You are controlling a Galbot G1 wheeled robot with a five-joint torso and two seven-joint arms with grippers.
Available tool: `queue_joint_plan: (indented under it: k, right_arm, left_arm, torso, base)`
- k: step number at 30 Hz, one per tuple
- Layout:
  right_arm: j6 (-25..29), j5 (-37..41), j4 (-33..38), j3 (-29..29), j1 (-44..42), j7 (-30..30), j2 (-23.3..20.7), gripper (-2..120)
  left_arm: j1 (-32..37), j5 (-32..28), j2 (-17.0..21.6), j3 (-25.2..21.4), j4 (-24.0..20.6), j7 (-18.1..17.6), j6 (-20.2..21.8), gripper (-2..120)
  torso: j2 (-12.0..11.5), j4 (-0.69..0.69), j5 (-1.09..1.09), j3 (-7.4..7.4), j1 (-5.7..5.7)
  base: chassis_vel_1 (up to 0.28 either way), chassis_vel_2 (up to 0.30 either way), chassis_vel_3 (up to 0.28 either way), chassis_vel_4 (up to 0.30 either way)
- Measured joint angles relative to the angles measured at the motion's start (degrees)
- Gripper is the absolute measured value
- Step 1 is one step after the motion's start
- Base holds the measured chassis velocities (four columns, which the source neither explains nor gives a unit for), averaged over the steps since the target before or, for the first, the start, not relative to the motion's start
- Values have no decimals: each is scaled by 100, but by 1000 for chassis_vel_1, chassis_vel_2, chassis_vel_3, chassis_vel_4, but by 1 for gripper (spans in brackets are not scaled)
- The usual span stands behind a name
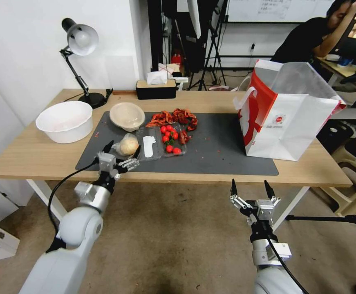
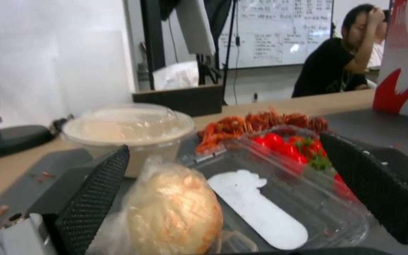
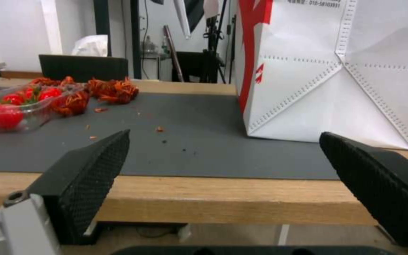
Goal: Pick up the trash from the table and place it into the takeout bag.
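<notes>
Clear-bagged bun (image 1: 128,145) — one — sits between the spread left gripper (image 1: 123,148); right gripper (image 1: 251,188) gapes, unladen.

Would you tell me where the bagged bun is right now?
The bagged bun lies on the grey mat's left near corner, between the open left gripper's fingers, beside the clear tray.

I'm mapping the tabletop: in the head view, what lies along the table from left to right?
White bowl → beige paper bowl → clear tray of cherry tomatoes → takeout bag.
</notes>
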Motion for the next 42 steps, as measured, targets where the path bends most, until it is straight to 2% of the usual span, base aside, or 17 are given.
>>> queue_joint_plan:
  k: [2,5,7,10,13,16,24,28,29,30,31,32,33,34,37,38,42]
  right_arm:
    - [-17,-3,0,0,9,0,-1,100]
    - [-90,-8,0,5,61,2,-2,100]
    - [-101,-9,0,8,70,3,-2,100]
    - [-126,-10,-23,20,104,10,10,100]
    - [-126,-10,-56,22,125,12,22,100]
    - [-127,-10,-96,19,178,13,46,100]
    - [-126,-10,-145,-5,239,15,71,100]
    - [-115,-9,-177,-9,230,16,86,100]
    - [-115,-9,-177,-9,230,16,86,100]
    - [-109,-9,-182,-9,231,17,86,100]
    - [-109,-9,-182,-9,231,17,86,100]
    - [-106,-8,-183,-9,235,20,87,100]
    - [-103,-7,-183,-7,244,24,86,100]
    - [-103,-7,-183,-7,244,24,86,100]
    - [-100,-6,-188,-8,238,25,96,100]
    - [-100,-6,-188,-8,238,25,96,100]
    - [-97,-6,-193,-8,237,26,104,100]
  left_arm:
    - [-124,-63,77,81,108,10,6,100]
    - [-630,-383,332,453,656,44,82,100]
    - [-709,-433,363,509,757,46,98,100]
    - [-1201,-589,524,744,1352,46,172,100]
    - [-1400,-613,598,796,1583,48,176,100]
    - [-1522,-658,695,849,1750,63,247,100]
    - [-1592,-702,844,897,1811,79,469,97]
    - [-1597,-709,889,895,1804,79,565,81]
    - [-1597,-709,889,895,1804,79,565,81]
    - [-1588,-709,910,895,1790,83,597,74]
    - [-1588,-709,910,895,1790,83,597,74]
    - [-1577,-709,929,895,1775,102,620,68]
    - [-1556,-707,960,897,1735,135,662,55]
    - [-1556,-707,960,897,1735,135,662,55]
    - [-1549,-707,986,900,1695,165,667,36]
    - [-1549,-707,986,900,1695,165,667,36]
    - [-1560,-710,1035,926,1694,235,662,23]
  torso:
    - [0,-1,-2,0,0]
    - [0,0,0,0,0]
    - [0,0,-1,0,0]
    - [0,0,0,0,0]
    - [0,0,0,0,0]
    - [0,0,0,0,0]
    - [0,0,0,-1,0]
    - [1,0,0,-1,0]
    - [1,0,0,-1,0]
    - [1,0,0,-1,0]
    - [1,0,0,-1,0]
    - [1,0,0,-1,0]
    - [1,0,0,-1,0]
    - [1,0,0,-1,0]
    - [1,0,0,-1,0]
    - [1,0,0,-1,0]
    - [1,0,0,-1,0]
  base:
    - [0,0,0,0]
    - [0,0,0,0]
    - [0,0,0,0]
    - [0,0,0,0]
    - [0,0,0,0]
    - [0,0,0,0]
    - [0,0,0,0]
    - [0,0,0,0]
    - [0,0,0,0]
    - [0,0,0,0]
    - [0,0,0,0]
    - [0,0,0,0]
    - [0,0,0,0]
    - [0,0,0,0]
    - [0,0,0,0]
    - [0,0,0,0]
    - [0,0,0,0]
